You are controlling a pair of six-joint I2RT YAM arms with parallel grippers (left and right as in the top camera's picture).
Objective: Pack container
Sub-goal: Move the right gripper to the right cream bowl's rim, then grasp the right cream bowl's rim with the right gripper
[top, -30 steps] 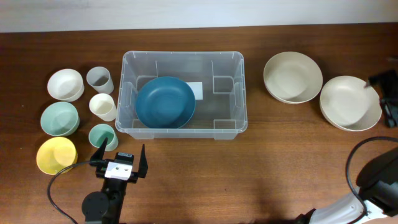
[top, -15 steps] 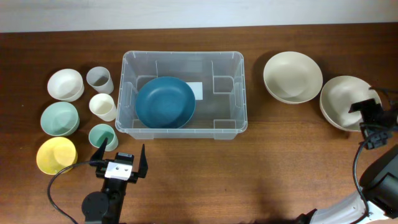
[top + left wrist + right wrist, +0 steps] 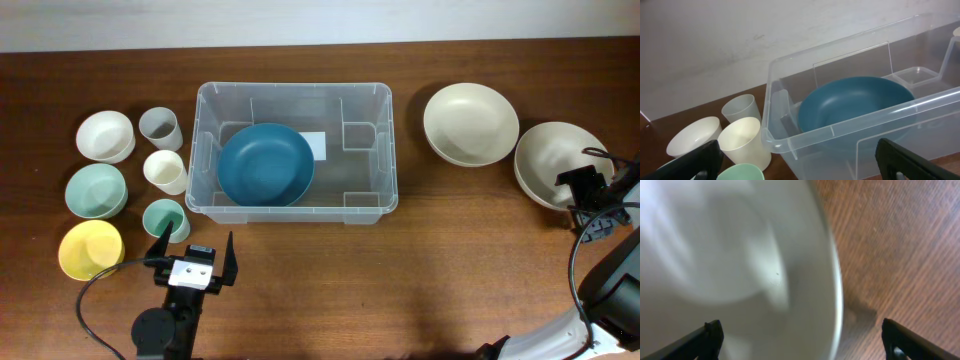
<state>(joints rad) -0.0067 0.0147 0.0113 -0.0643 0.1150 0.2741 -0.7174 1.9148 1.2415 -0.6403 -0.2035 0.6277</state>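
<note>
Sitting mid-counter, the container holds one blue bowl, leaving room for more. The right claw, spread open, hangs over the rim of a cream bowl, likely to lift it. The left claw waits open.

On the brown wooden surface, a white bowl, green bowl and yellow bowl form a column at the left. Just right of them stand a grey cup, cream cup and teal cup. A dark blue bowl sits at centre. A beige bowl and a second beige bowl sit at the right.
</note>
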